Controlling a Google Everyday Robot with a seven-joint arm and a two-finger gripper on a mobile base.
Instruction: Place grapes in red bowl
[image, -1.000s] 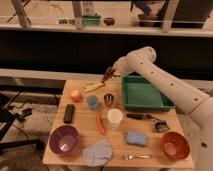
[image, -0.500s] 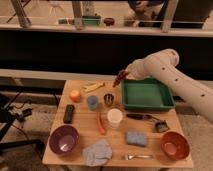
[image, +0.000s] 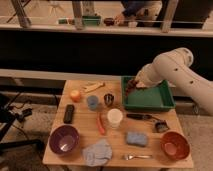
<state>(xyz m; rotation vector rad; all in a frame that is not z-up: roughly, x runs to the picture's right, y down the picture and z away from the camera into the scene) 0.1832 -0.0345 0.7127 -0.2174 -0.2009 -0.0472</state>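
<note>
My gripper (image: 131, 85) hangs at the end of the white arm, over the left edge of the green tray (image: 165, 104). It is shut on the grapes (image: 130, 91), a small dark reddish-brown bunch hanging just below it, lifted off the table. The red bowl (image: 175, 145) stands at the front right corner of the table, well forward and to the right of the gripper, with a pale inside bottom and nothing in it.
On the wooden table are a purple bowl (image: 64, 139), a grey-blue cloth (image: 97, 151), a blue sponge (image: 136, 138), a fork (image: 136, 157), a white cup (image: 115, 118), a blue cup (image: 92, 102), a metal cup (image: 108, 99), an orange fruit (image: 75, 95), a black remote (image: 69, 113) and a dark brush (image: 145, 117).
The arm has swung right with the grapes in the gripper, from above the back middle of the table to the green tray's left edge.
</note>
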